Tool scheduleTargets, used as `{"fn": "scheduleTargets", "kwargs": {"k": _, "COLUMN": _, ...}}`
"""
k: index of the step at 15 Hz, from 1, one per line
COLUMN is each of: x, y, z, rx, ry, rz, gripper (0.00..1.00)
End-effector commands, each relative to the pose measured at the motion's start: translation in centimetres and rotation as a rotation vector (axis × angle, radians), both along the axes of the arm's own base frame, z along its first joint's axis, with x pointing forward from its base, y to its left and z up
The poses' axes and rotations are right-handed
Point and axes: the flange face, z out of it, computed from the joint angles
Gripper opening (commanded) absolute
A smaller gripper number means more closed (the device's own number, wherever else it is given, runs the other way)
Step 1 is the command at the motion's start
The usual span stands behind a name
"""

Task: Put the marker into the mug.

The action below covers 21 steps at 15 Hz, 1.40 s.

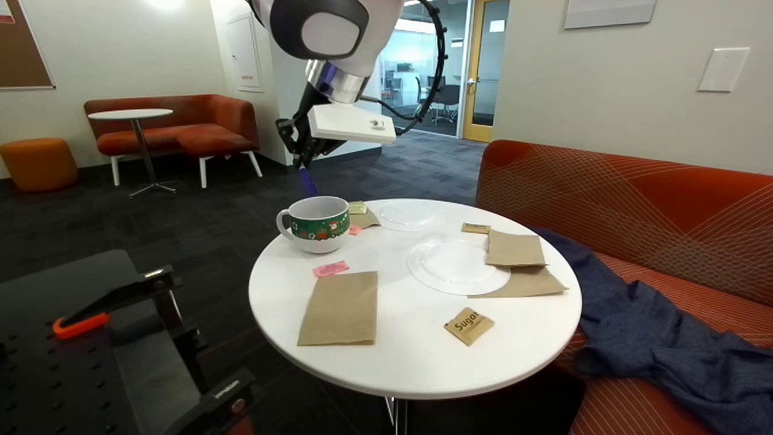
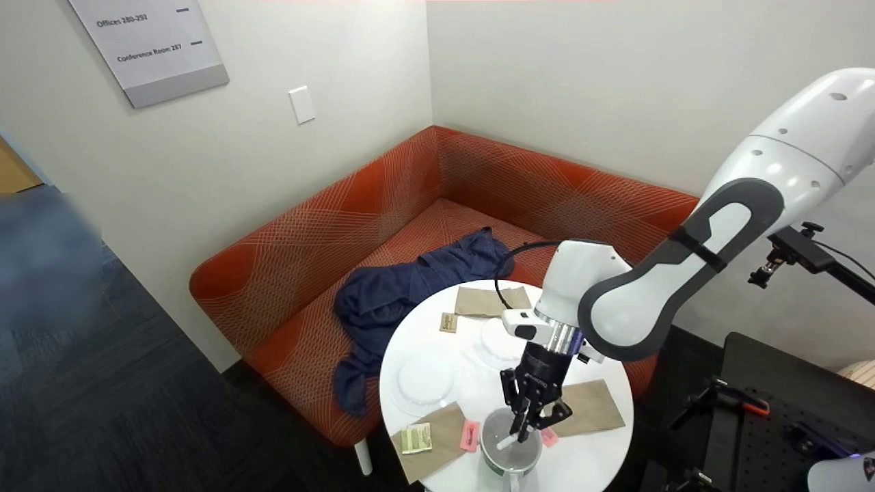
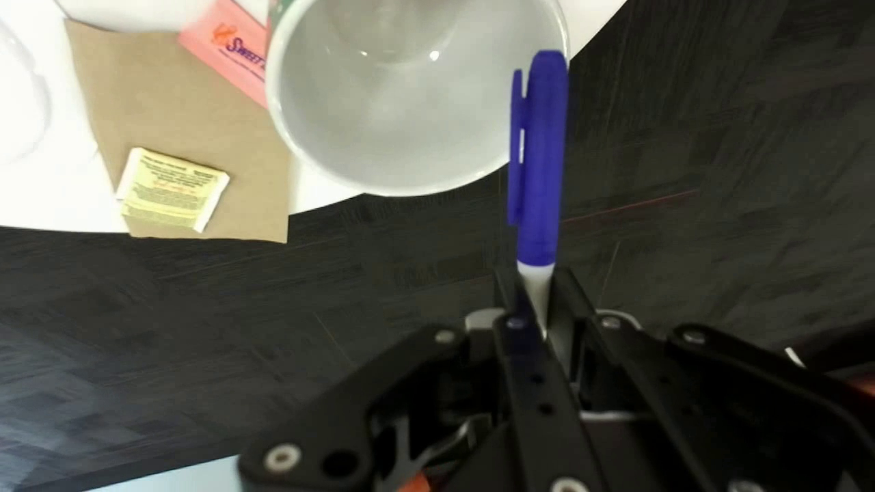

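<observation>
The marker (image 3: 540,157) has a blue capped end and a white body. My gripper (image 3: 536,294) is shut on its white part in the wrist view, with the cap pointing away from the fingers. The mug (image 1: 320,232), white with a green band, stands upright at the table's edge. In an exterior view the marker (image 1: 308,181) slants down from my gripper (image 1: 300,162), its lower end just above the mug's rim. In an exterior view my gripper (image 2: 523,430) is over the mug (image 2: 493,441), with a pale stick at its tips. The mug's interior (image 3: 383,102) looks empty in the wrist view.
The round white table (image 1: 398,362) carries clear plates (image 1: 456,266), brown napkins (image 1: 341,308) and sugar packets (image 1: 470,326). Pink packets (image 1: 331,269) and a yellow packet (image 2: 415,438) lie close to the mug. A red sofa (image 1: 634,223) with a blue cloth (image 1: 658,332) borders the table.
</observation>
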Motion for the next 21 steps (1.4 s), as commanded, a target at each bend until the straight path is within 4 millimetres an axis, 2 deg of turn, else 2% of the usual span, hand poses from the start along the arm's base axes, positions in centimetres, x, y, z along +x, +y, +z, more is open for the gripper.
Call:
{"fn": "scheduleTargets", "kwargs": {"k": 1, "x": 1.2, "y": 0.0, "z": -0.5, "rx": 0.016, "ry": -0.011, "rz": 0.050, "gripper": 0.03}}
{"fn": "scheduleTargets", "kwargs": {"k": 8, "x": 3.3, "y": 0.3, "z": -2.4, "rx": -0.037, "ry": -0.030, "rz": 0.041, "gripper": 0.03}}
{"fn": "scheduleTargets", "kwargs": {"k": 13, "x": 4.4, "y": 1.4, "z": -3.9, "rx": -0.056, "ry": -0.018, "rz": 0.058, "gripper": 0.03}}
{"fn": "scheduleTargets", "kwargs": {"k": 14, "x": 4.5, "y": 1.6, "z": -4.0, "rx": -0.058, "ry": -0.019, "rz": 0.055, "gripper": 0.13}}
{"fn": "scheduleTargets", "kwargs": {"k": 15, "x": 4.6, "y": 1.7, "z": -4.2, "rx": -0.061, "ry": -0.020, "rz": 0.058, "gripper": 0.38}}
{"fn": "scheduleTargets", "kwargs": {"k": 17, "x": 4.7, "y": 1.9, "z": -4.1, "rx": -0.065, "ry": -0.019, "rz": 0.059, "gripper": 0.43}}
{"fn": "scheduleTargets", "kwargs": {"k": 21, "x": 4.6, "y": 2.2, "z": -3.7, "rx": -0.069, "ry": -0.027, "rz": 0.064, "gripper": 0.73}}
